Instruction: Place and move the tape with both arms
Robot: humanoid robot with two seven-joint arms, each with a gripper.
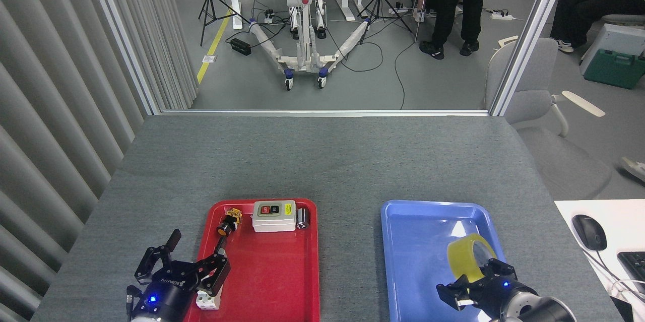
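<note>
My right gripper [476, 289] jaws clamp translucent yellow tape roll [467, 257] low over blue plastic tray [403, 261], bench's near-right, ready for placing; left gripper [184, 271] jaws wide, empty.

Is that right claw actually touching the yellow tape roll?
Touching. In the head view the right end effector has its fingers closed around the lower edge of the tape, holding it over the blue tray.
</note>
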